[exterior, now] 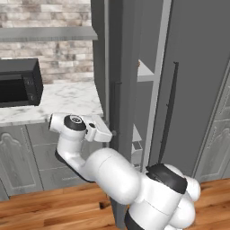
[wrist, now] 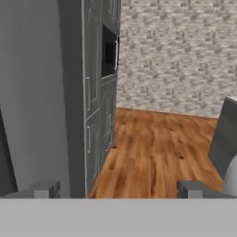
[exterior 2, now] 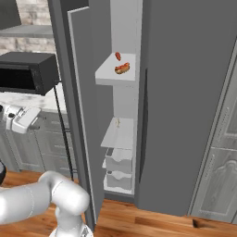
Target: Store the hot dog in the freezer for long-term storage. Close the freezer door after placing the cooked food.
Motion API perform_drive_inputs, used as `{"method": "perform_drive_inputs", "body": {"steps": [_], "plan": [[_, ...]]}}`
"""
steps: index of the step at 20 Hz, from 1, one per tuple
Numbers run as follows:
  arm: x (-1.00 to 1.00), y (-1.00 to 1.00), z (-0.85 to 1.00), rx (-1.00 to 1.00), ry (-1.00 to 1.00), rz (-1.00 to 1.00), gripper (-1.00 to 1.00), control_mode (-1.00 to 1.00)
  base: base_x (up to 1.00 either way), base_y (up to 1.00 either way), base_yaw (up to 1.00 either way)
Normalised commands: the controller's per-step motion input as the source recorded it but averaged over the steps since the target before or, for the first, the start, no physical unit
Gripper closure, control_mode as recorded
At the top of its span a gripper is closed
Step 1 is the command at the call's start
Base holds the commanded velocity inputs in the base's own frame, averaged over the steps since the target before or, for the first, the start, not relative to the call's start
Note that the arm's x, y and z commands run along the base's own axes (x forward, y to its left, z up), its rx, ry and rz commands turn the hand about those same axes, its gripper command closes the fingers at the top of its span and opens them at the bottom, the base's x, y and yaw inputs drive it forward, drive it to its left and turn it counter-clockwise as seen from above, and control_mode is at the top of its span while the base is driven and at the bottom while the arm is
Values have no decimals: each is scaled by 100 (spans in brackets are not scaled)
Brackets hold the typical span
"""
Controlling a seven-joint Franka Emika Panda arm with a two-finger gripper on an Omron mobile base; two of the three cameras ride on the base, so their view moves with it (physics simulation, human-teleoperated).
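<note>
arm: white, rising from the base, elbow bent low, forearm reaching out level toward 9 o'clock in the left base view; the hand sits in front of the tabletop (exterior: pixel 67 101), beside the outer face of the freezer door (exterior 2: pixel 85 115).
pincer: (wrist: pixel 118 189) jaws spread wide, nothing between them; both dark tips show at 6 o'clock of the hand view, well apart, looking along wooden floor (wrist: pixel 152 148) toward a brick wall (wrist: pixel 180 55).
freezer: (exterior 2: pixel 185 92) tall dark grey body, pale inner walls and shelves visible through the gap.
freezer door: standing open, edge toward the camera in the right base view; thin black bar handle on its outer face.
hot dog: (exterior 2: pixel 122 68) lying on the upper shelf (exterior 2: pixel 107 74) inside the freezer, at about 12 o'clock of the right base view, well apart from the pincer.
bare sausage piece: (exterior 2: pixel 118 56) on the same shelf, just behind the hot dog, not touching it.
lower shelf: (exterior 2: pixel 118 134) carries one small pale item, too small to tell.
drawers: (exterior 2: pixel 118 169) two, pale, below the lower shelf.
microwave: (exterior: pixel 18 83) black, on the tabletop at 9 o'clock of the left base view.
</note>
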Motion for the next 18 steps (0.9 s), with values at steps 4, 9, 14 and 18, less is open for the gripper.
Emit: {"method": "perform_drive_inputs", "body": {"steps": [4,9,14,18], "plan": [[41,0,-8,0,0,4,-100,-100,0,0,0],[42,0,-2,0,3,11,-100,-100,0,0,0],[35,0,-3,-1,9,9,-100,-100,0,0,0],[28,-1,-5,0,8,8,-100,-100,0,0,0]]}}
